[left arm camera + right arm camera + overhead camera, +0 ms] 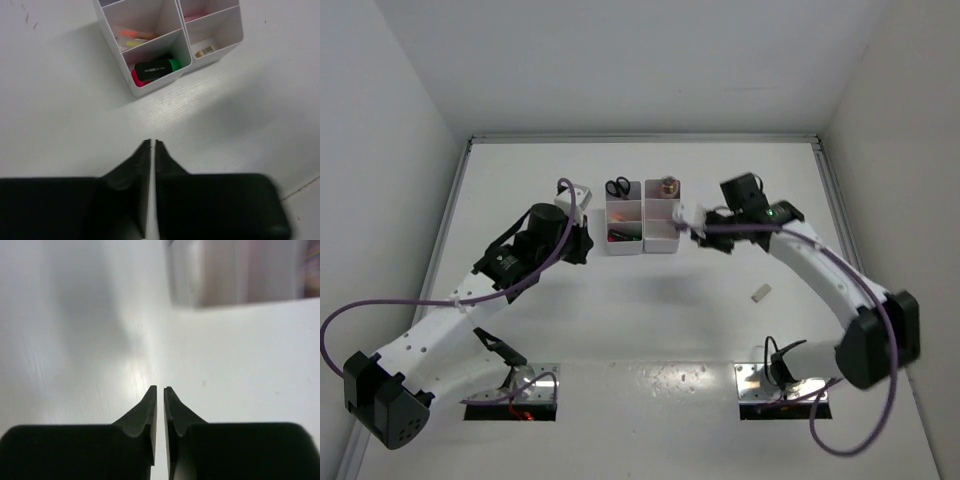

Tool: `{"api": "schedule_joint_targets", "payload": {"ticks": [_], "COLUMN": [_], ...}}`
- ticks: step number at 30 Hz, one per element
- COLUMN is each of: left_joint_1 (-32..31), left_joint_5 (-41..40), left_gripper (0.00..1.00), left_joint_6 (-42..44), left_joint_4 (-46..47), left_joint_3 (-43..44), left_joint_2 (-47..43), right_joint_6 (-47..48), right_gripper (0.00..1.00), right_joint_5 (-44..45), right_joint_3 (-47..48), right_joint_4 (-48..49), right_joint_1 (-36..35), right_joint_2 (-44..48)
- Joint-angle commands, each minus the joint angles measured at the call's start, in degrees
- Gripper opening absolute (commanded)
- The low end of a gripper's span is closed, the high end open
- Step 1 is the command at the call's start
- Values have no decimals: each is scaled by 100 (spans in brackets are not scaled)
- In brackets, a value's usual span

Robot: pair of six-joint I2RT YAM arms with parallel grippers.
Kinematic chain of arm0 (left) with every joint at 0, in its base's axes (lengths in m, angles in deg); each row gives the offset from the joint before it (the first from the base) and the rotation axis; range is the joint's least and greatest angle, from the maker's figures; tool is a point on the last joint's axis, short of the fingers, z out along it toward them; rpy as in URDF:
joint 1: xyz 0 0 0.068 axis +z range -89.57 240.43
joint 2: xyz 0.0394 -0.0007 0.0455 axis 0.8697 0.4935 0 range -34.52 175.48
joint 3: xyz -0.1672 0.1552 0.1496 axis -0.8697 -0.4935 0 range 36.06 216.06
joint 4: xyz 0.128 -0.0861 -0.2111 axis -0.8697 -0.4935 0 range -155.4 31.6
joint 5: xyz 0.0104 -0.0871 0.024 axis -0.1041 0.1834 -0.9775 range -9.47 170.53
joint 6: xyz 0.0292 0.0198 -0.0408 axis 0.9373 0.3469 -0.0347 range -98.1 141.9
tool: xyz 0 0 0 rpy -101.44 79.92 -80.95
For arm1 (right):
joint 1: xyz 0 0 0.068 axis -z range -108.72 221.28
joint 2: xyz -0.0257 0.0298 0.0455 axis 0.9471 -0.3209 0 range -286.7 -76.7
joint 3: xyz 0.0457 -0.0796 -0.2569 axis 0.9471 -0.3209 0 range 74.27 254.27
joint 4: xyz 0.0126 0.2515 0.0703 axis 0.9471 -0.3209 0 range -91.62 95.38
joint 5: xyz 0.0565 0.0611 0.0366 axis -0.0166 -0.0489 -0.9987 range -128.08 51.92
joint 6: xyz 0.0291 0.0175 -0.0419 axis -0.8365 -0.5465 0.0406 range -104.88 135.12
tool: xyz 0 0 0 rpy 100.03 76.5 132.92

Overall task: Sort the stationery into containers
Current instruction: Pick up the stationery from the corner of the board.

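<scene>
While left gripper (152,144) and right gripper (160,389) sit closed, empty | container (240,275) blurred, cropped

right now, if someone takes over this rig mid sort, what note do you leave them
Left tool: shut, empty, over bare table short of the left box.
Right tool: shut, empty, beside the right box.
Done: scissors in the left box's far compartment, sticks in its middle one, highlighters in its near one. One beige block is in the right box's near compartment.
Left: a loose beige block lies on the table to the right of the boxes. It is on the right arm's side, so that arm probably suits it best.
</scene>
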Motion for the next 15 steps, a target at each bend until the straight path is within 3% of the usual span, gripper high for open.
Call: {"api": "schedule_joint_targets", "payload": {"ticks": [1, 2, 3, 5, 6, 7, 8, 15], "left_joint_1": [61, 61, 61, 61, 61, 61, 61, 61], "left_joint_5": [158, 158, 158, 158, 158, 158, 158, 158], "left_gripper": [22, 38, 64, 76, 76, 78, 78, 79], "left_joint_6": [15, 15, 15, 15, 15, 15, 15, 15], "left_joint_4": [167, 167, 167, 167, 167, 167, 167, 167], "left_joint_3": [3, 3, 3, 3, 3, 3, -49, -50], "left_joint_2": [-123, -123, -123, -176, -176, -228, -228, -281], "right_joint_6": [3323, 3517, 3519, 3571, 3571, 3571, 3571, 4396], "right_gripper": [11, 14, 16, 24, 37, 37, 71, 70], "right_joint_5": [1228, 1701, 1810, 2134, 2214, 2285, 2407, 2743], "right_joint_3": [-1526, -1746, -1931, -2073, -2135, -2188, -2188, -2583], "right_joint_4": [-475, -411, -411, -682, -735, -910, -964, -1026], "right_joint_1": [73, 74, 161, 240, 302, 303, 303, 601], "right_joint_2": [754, 895, 966, 1046, 1046, 1124, 1203, 1372]}}
